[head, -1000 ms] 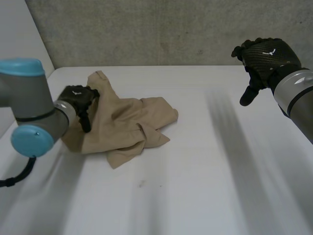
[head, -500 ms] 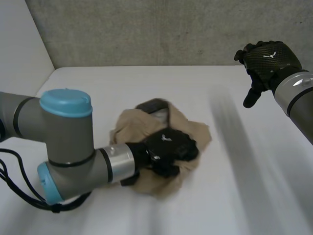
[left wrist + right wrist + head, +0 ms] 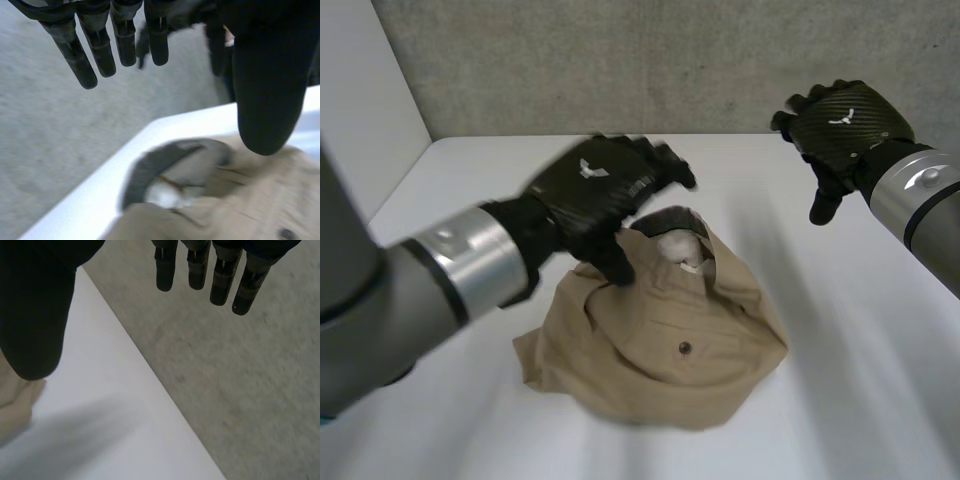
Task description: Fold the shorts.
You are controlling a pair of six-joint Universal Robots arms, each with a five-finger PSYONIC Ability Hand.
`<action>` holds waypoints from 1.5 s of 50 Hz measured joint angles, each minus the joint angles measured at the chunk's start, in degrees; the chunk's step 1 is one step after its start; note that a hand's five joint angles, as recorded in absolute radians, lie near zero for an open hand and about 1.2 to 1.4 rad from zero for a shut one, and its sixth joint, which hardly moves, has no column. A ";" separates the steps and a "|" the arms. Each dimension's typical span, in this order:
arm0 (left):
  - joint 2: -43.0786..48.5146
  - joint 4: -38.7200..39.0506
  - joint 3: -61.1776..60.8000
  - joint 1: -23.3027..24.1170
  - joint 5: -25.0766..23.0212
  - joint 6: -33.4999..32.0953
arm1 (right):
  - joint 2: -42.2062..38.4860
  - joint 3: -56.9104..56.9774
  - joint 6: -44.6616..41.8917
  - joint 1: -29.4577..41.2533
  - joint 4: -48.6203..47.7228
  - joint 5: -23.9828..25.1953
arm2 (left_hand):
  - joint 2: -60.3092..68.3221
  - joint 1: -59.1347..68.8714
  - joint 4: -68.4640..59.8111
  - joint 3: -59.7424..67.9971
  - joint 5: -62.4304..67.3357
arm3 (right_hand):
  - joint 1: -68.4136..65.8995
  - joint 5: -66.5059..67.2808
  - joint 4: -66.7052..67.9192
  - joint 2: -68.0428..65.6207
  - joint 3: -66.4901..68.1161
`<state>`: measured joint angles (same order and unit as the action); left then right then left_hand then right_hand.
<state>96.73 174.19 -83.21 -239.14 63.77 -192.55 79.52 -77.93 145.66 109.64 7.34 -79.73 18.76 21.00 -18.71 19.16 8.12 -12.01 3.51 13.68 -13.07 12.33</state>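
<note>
Plainly, folding looks barely begun: the crumpled tan cotton shorts [image 3: 670, 340] lie heaped mid-way on the white table [image 3: 860, 380], the black left hand [image 3: 600, 190] hovering just above, the black right hand [image 3: 840, 130] well apart, all 2 hands' fingers straight, spread, empty.

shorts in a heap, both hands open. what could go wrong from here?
1. The shorts lie crumpled, waistband gaping upward, no flat edge exposed: a grab may catch several layers.
2. The left hand hovers open over the waistband while the right hand hangs away over the table: a one-handed pull may drag the heap.
</note>
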 measured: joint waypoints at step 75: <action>21.76 5.35 -10.08 -1.27 33.89 14.67 | -15.71 2.22 -10.70 14.91 -7.21 -8.36 | 4.20 -0.71 -4.28 3.74 5.04 | -43.40 52.04 54.47 -54.45 54.96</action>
<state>118.49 179.54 -93.29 -240.41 97.67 -177.88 63.81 -75.70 134.96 124.55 0.13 -88.09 22.97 20.29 -22.99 22.91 13.16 -55.40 55.55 68.15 -67.52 67.29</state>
